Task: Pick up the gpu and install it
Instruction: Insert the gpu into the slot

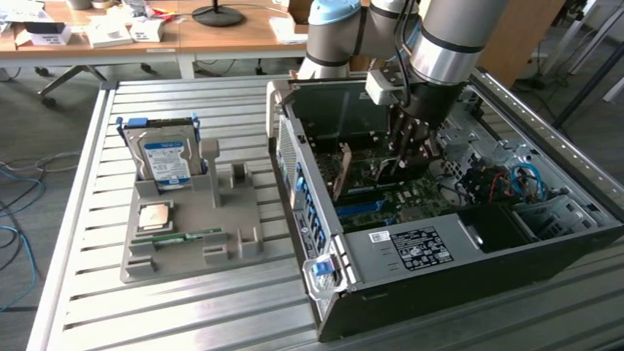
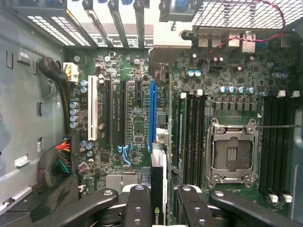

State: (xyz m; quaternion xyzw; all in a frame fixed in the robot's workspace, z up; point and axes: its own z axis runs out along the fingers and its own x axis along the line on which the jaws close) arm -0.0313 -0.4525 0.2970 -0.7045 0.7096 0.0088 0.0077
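Observation:
The gpu [image 2: 159, 170] is a thin dark card seen edge-on in the wrist view, running lengthwise between my fingers [image 2: 137, 203]. My gripper [image 2: 158, 201] is shut on it, just above the long blue slot [image 2: 152, 109] of the motherboard. Its silvery bracket end [image 2: 163, 49] reaches toward the case's rear slot openings. In the exterior view my gripper [image 1: 405, 170] is lowered inside the open computer case [image 1: 439, 248], holding the gpu [image 1: 375, 170] upright over the board.
On the exterior view's left, a grey holder [image 1: 195, 248] carries a blue-labelled hard drive [image 1: 166, 157], a processor chip [image 1: 156, 217] and a green memory stick [image 1: 180, 235]. An empty processor socket [image 2: 232, 156] and memory slots [image 2: 191, 132] lie beside the gpu. Cables [image 1: 516, 179] sit at the case's far end.

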